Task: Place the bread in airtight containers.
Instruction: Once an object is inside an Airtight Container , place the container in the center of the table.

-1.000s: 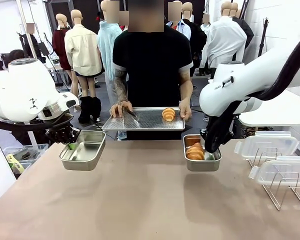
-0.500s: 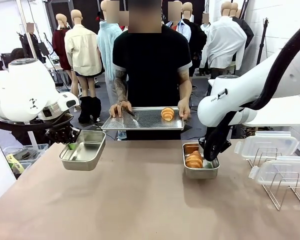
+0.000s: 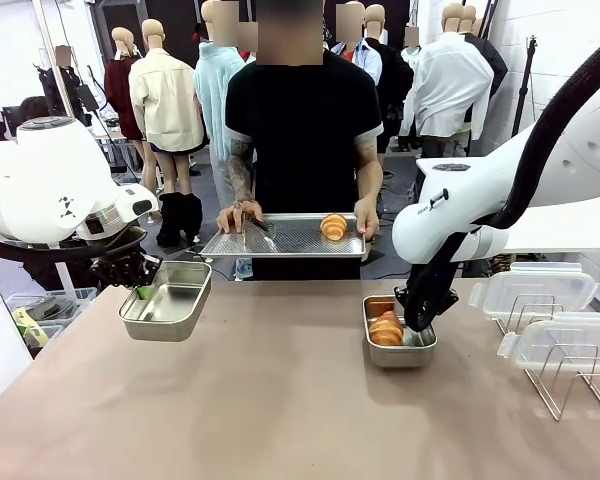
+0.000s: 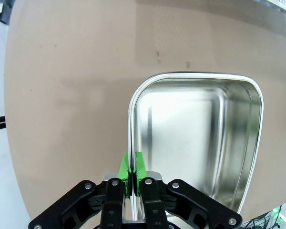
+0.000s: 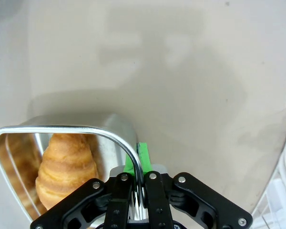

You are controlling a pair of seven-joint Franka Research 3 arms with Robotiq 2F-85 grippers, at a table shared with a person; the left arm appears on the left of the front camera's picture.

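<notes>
While the left gripper [image 3: 140, 288] pinches the left-side rim of the empty container [image 3: 170, 300], green pads pressed on the steel wall with one inside and one outside, that tub hangs above the far-left corner of the table [image 3: 280, 400]. Right gripper [image 3: 417, 322] same story: jaws pinched on the wall of the second container [image 3: 400, 352], on its right-hand side in front view. One croissant [image 3: 386, 328] lies inside that tub, in its left half, just beside the gripper's fingers. Empty tub is lifted off the tabletop; can't tell whether the second is. Other croissant [image 3: 333, 227] lies on the perforated tray [image 3: 280, 242], toward its right end. Person at the far side holds the tray at both ends, one hand [image 3: 240, 216] on picture left, other hand [image 3: 368, 222] on picture right. Two clear lids [image 3: 532, 290] rest on a wire rack [image 3: 570, 390] at the table's right edge, well apart from the empty container, near the second one.
</notes>
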